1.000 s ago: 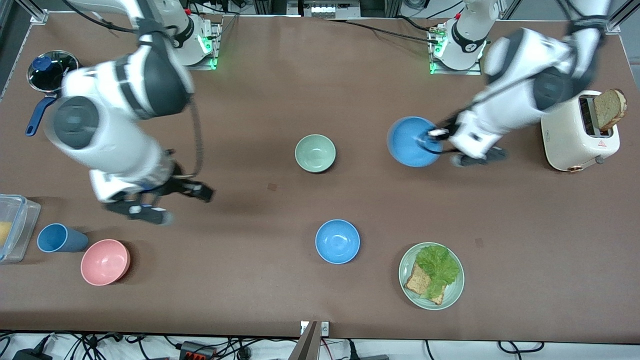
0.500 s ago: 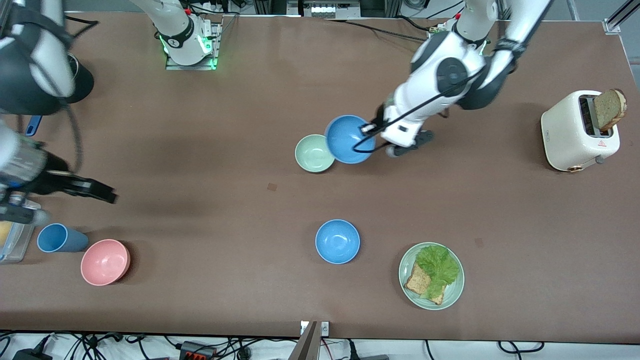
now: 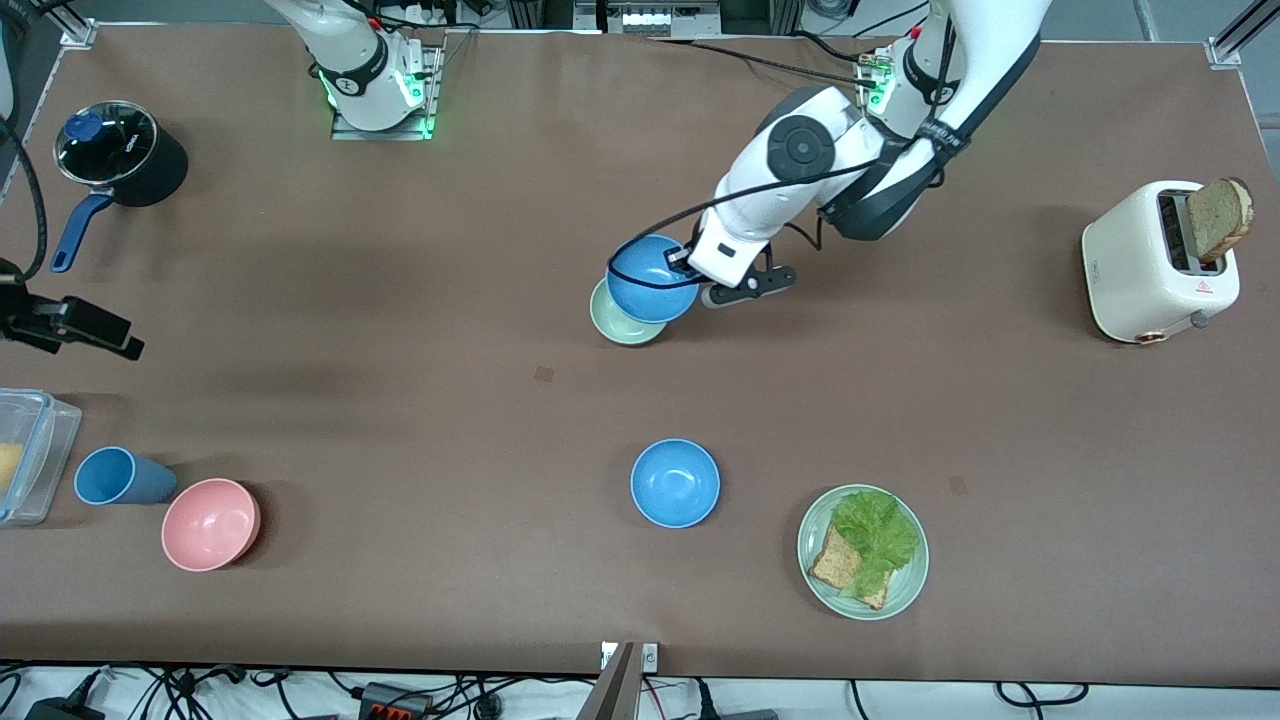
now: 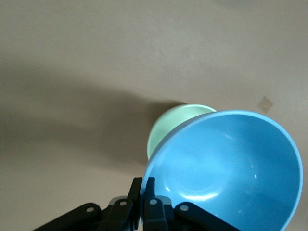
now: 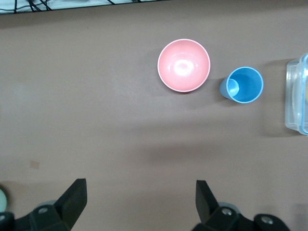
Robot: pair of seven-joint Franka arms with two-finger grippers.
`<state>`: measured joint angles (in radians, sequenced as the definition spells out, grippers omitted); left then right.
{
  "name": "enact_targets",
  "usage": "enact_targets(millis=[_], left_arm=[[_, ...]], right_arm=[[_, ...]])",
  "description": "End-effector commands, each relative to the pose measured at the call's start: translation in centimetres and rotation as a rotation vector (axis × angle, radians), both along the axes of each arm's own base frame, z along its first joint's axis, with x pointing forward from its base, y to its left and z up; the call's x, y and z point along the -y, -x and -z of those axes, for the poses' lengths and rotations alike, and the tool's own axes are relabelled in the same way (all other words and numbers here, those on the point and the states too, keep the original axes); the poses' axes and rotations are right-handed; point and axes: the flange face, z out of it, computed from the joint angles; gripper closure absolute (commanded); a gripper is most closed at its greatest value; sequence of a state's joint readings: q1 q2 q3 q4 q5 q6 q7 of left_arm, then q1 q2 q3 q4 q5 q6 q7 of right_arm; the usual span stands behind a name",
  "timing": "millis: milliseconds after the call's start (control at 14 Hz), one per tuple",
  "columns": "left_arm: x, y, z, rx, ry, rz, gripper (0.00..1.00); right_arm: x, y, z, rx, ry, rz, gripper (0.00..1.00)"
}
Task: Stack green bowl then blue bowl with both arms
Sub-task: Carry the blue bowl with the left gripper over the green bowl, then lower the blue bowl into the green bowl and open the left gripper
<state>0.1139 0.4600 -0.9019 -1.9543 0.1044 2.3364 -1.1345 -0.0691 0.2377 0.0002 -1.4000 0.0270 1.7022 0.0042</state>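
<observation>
While the left gripper (image 3: pixel 690 268) has swung in from the toaster's (image 3: pixel 1160 262) end over the last second, its jaws pinch the rim of the blue bowl (image 3: pixel 650 279), which now hangs tilted over the green bowl (image 3: pixel 622 322) near the frame's centre, overlapping most of it. Lowering and release seem all that is left. The right gripper (image 3: pixel 75 325) has pulled back to the left edge, jaws wide and empty, waiting. Green bowl, second blue bowl (image 3: pixel 675 483), pink bowl (image 3: pixel 210 524) and blue cup (image 3: pixel 118 476) look empty. Lettuce and toast lie on the green plate (image 3: pixel 815 520); something yellow, perhaps food, sits in the clear tub (image 3: pixel 35 455).
</observation>
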Motion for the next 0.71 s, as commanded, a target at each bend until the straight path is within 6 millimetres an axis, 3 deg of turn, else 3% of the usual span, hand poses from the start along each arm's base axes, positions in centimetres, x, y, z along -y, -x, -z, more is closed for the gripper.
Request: enact_targets(millis=[0,143,286,429,643], left_arm=[[2.5,-0.2,1.3,0.017,-0.009,0.045,1.0],[3.6,0.6,2.6,0.048,-0.037,0.103,1.0],[3.4,-0.8,3.3,0.095,-0.056,0.143,1.0],[3.7,-0.7,3.5,0.103,-0.055,0.155,1.0],[3.8,-0.9,4.2,0.142,-0.059,0.188,1.0]], right_arm=[[-0.6,1.3,-0.5,-0.014,0.035,-0.024,0.0],[-0.4,1.3,-0.4,-0.014,0.039,-0.031,0.0],[-0.1,1.4,-0.2,-0.023,0.037,-0.041,0.0],[-0.2,1.8,-0.5,-0.037,0.037,-0.03,0.0],[-0.2,4.3,0.4,-0.05,0.033,-0.03,0.0]])
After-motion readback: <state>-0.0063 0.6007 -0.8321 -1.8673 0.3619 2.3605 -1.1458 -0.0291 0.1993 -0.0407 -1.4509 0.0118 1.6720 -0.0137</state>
